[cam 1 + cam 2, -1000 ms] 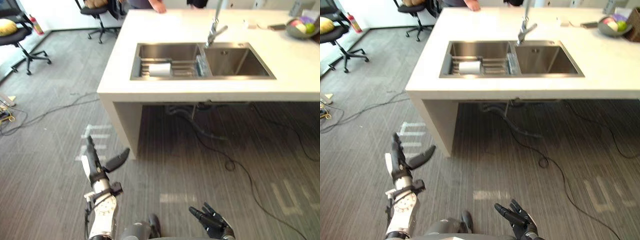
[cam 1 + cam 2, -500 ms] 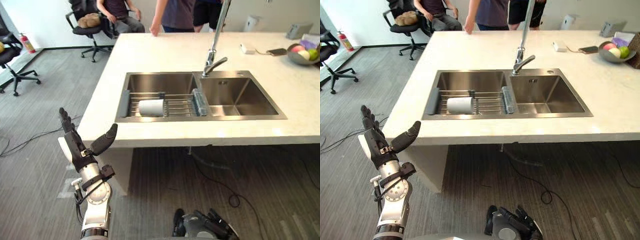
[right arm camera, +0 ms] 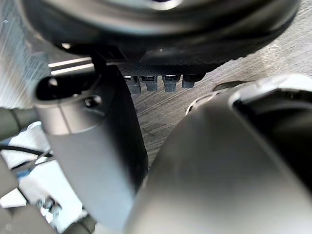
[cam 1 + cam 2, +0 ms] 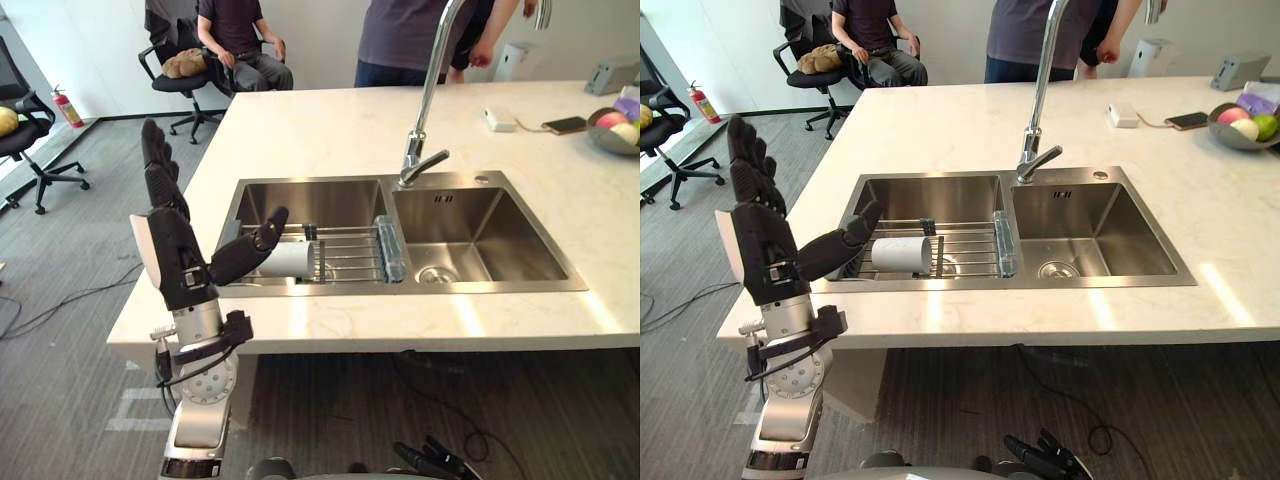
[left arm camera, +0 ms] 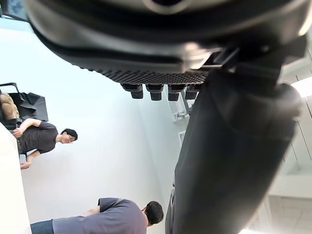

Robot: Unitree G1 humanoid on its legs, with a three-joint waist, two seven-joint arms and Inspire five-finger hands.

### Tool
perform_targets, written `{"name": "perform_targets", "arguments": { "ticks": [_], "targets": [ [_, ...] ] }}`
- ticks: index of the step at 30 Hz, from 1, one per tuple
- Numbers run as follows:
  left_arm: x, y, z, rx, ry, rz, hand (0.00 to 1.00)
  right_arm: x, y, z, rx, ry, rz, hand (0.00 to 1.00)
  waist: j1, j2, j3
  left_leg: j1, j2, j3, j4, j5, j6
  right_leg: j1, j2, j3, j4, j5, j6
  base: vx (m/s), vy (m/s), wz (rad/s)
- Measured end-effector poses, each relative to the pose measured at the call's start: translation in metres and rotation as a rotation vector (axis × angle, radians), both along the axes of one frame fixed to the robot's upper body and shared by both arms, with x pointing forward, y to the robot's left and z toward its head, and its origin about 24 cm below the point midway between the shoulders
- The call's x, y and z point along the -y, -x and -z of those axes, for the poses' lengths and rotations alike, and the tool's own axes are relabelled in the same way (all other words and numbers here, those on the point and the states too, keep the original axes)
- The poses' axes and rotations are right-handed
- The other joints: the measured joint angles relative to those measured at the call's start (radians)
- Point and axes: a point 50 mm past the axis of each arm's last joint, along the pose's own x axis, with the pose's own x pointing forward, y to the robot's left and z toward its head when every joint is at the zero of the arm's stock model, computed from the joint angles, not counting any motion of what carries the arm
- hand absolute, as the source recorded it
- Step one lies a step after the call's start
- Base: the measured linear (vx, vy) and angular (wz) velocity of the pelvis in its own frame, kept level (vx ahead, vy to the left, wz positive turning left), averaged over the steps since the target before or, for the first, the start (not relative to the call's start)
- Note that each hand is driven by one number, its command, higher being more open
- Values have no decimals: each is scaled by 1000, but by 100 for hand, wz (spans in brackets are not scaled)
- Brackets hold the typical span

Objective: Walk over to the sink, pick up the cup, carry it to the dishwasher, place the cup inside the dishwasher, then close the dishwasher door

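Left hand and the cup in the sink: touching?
Apart. Right eye view: left hand stands open before the counter edge; the cup lies on the sink rack beyond it.

Both head eyes look down on sink.

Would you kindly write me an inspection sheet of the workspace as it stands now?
Surface: white counter with double sink and tall tap.
Job's things: cup lying on its side on the wire rack in the left basin.
Clutter: fruit bowl, phone, small white box on the counter.
Hands: left hand raised, open, empty; right hand low, open.
Cables: dark cable on the floor under the counter.
Surroundings: people behind the counter, office chair, fire extinguisher.
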Motion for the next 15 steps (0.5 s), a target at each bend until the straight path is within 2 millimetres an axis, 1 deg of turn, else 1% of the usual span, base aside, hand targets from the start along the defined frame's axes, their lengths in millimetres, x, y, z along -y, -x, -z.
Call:
{"name": "perform_targets", "arguments": {
  "ticks": [1, 2, 3, 4, 6, 7, 8, 9, 11, 13, 15],
  "targets": [
    [5, -8, -3, -5, -70, 28, 100, -2, 2, 1, -3, -5, 15, 100, -22, 3, -2, 46, -29, 9, -93, 39, 4, 0, -13, 4, 1, -8, 13, 159, 120, -10],
    [8, -12, -4, -16, -117, 49, 100, -2, 3, 2, -4, -11, 25, 100, -25, 4, -2, 60, -35, 15, -117, 47, 5, 1, -15, 8, 1, -10, 17, 122, 117, -15],
    [14, -20, -5, -54, -221, 103, 100, -2, 5, 2, -5, -9, 31, 100, -29, 4, -2, 82, -40, 31, -147, 53, 6, 3, -14, 21, 1, -14, 30, 81, 79, -21],
    [17, -23, -4, -84, -271, 135, 100, -2, 5, 2, -3, -8, 26, 100, -30, 4, -2, 87, -41, 36, -155, 53, 6, 5, -14, 26, 1, -16, 38, 85, 81, -22],
    [22, -38, 8, -221, -446, 232, 100, -3, 3, 2, 11, -3, 6, 100, -45, 4, -3, 108, -47, 46, -177, 54, 6, 12, -14, 40, 0, -19, 54, 77, 72, -15],
    [22, -46, 17, -308, -525, 267, 100, -3, 1, 2, 15, 3, -13, 100, -50, 4, -2, 118, -50, 52, -186, 54, 6, 16, -15, 48, -1, -20, 57, 59, 58, -14],
    [21, -50, 22, -349, -557, 277, 100, -3, 1, 2, 16, 4, -17, 100, -54, 4, -2, 122, -52, 53, -191, 54, 7, 18, -15, 49, -2, -21, 60, 44, 44, -10],
    [17, -54, 31, -420, -621, 275, 100, -4, -1, 2, 19, 3, -19, 100, -63, 4, -2, 127, -54, 53, -197, 54, 8, 21, -16, 50, -4, -22, 71, 35, 32, -1],
    [7, -60, 38, -491, -765, 223, 100, -4, -2, 2, 19, 3, -25, 100, -68, 3, -3, 130, -57, 53, -204, 55, 8, 21, -17, 51, -9, -21, 76, 39, 27, 0],
    [-1, -63, 38, -515, -863, 184, 100, -4, -1, 2, 16, 3, -24, 100, -66, 3, -3, 134, -59, 52, -208, 55, 9, 24, -18, 53, -9, -21, 76, 11, 4, 3],
    [-3, -68, 34, -524, -961, 174, 100, -4, -1, 2, 11, 3, -24, 100, -58, 2, -4, 137, -60, 49, -211, 55, 9, 27, -18, 62, -10, -21, 76, 14, 8, 5]
  ]
}}
